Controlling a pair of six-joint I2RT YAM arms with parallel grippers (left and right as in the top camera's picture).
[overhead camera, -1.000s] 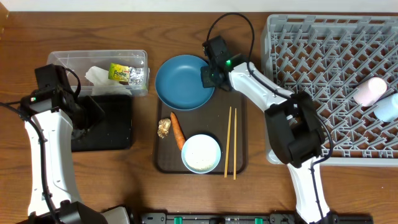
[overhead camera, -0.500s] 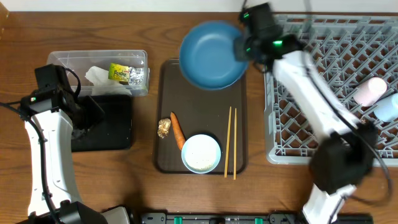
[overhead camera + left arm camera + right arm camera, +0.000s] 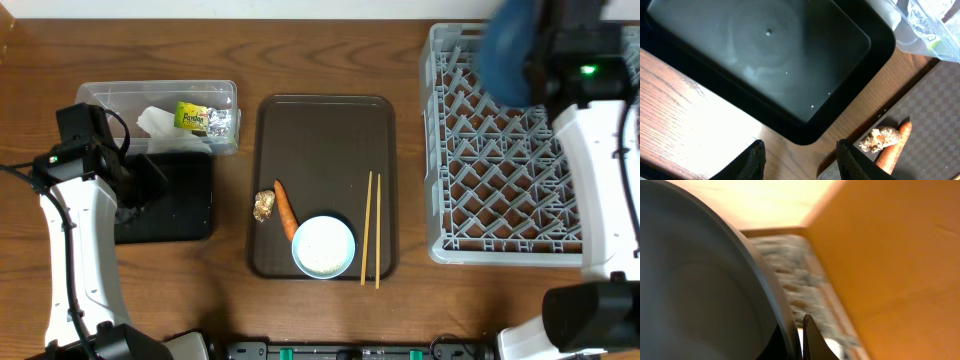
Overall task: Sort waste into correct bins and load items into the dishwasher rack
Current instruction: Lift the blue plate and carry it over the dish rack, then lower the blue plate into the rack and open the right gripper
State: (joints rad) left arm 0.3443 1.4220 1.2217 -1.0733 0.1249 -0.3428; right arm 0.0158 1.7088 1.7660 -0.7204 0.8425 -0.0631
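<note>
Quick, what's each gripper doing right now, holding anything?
Left gripper: open, holding nothing.
Right gripper: closed on the rim of the dark blue bowl.

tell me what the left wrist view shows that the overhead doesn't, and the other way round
Only the left wrist: the left gripper with jaws apart and empty, and pale specks inside the black tray. Only the overhead: the dishwasher rack, the dark blue bowl held up above its corner, the white bowl and the chopsticks. Both: the black tray, the carrot stick, the brown food bit, the clear tub and the brown tray.
</note>
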